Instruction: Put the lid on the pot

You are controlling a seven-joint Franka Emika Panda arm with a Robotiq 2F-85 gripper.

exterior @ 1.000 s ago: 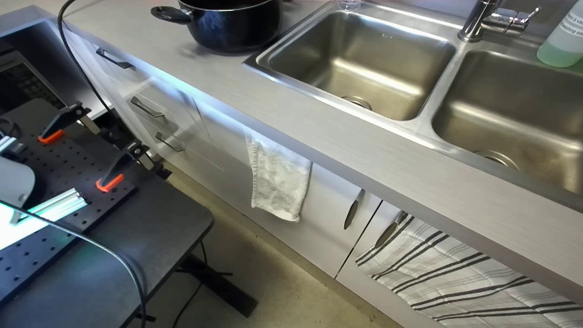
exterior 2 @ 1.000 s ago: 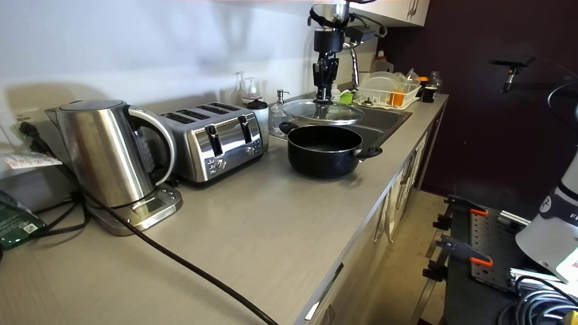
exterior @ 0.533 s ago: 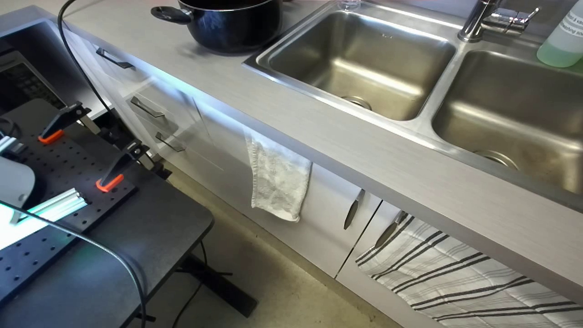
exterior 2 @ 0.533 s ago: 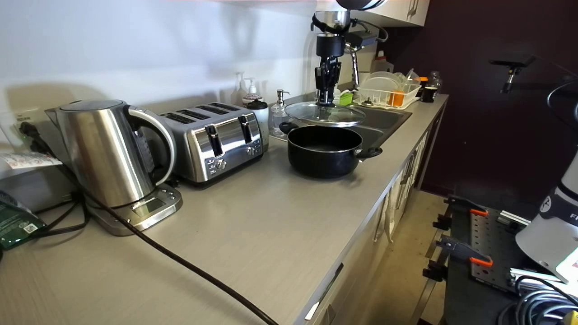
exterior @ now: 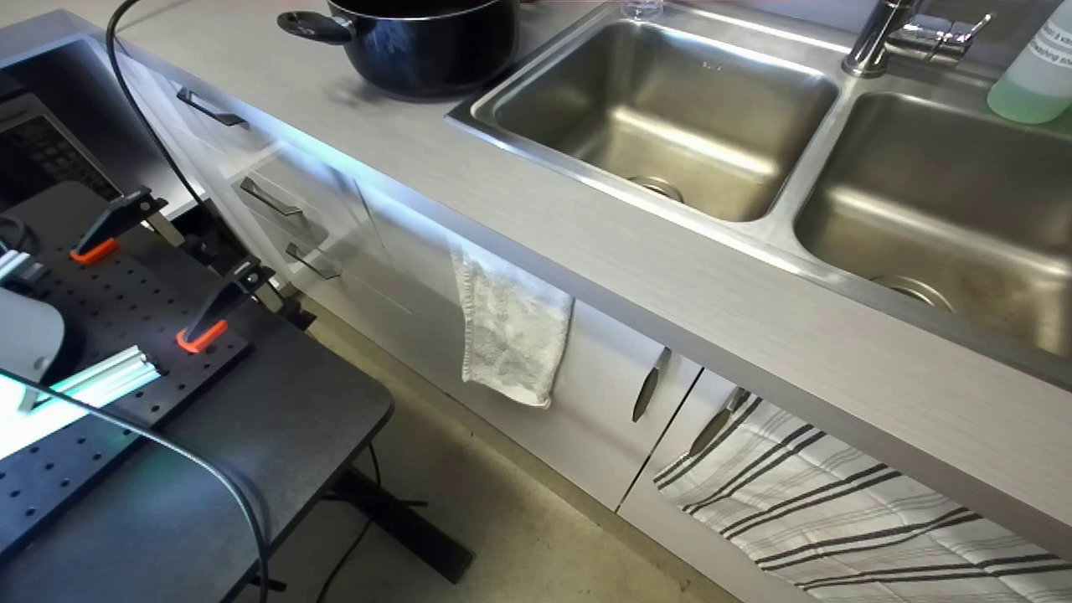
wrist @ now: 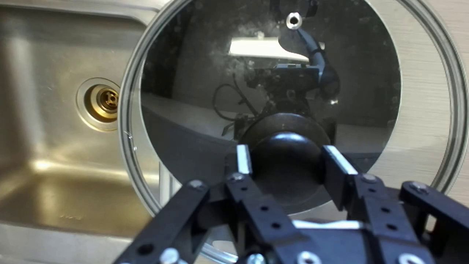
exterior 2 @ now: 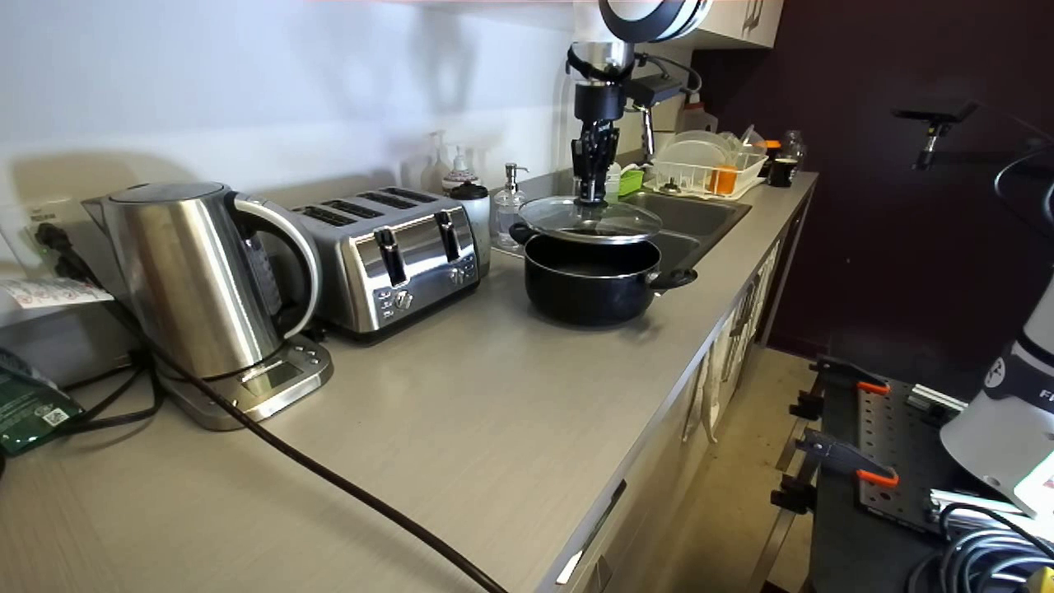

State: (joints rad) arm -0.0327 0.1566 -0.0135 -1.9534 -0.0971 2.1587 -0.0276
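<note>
The claw (wrist: 289, 161) holds the lid (exterior 2: 568, 218) by its black knob (wrist: 287, 176): the pads (wrist: 244, 159) lie along either side of the knob, parted by just its width. The glass lid hangs over the pot (exterior 2: 589, 290); in an exterior view its near side hides the pot's far rim while the front rim shows uncovered. I cannot tell whether lid and pot touch. The pot stands upright on the desk (exterior 2: 461, 412), closer to the front edge than the toaster (exterior 2: 412, 251) is, just beside the sink (exterior: 818, 155).

Toward the desk's back edge, from the near end, come a green bag (exterior 2: 33, 403) with a square code (exterior 2: 54, 416), the kettle (exterior 2: 185, 280), the toaster, a flask (exterior 2: 479, 224) and a dispenser (exterior 2: 508, 216). The toaster's markings are too small to read. Past the sink, toward the desk's far end, sits a white rack (exterior 2: 751, 175).

Behind the sink, by the back edge, stands a bottle (exterior: 1028, 99) of green liquid. Its label (exterior: 1053, 52) reads "washing so" before running out of view; the line above shows only in part. A stamp (exterior: 711, 66) inside the sink is too faint to read. Below the front edge hang a white towel (exterior: 512, 335) and a striped towel (exterior: 837, 494). Well apart from that edge, the robot base (exterior 2: 992, 445) bears a round mark and an F, the rest cut off.
</note>
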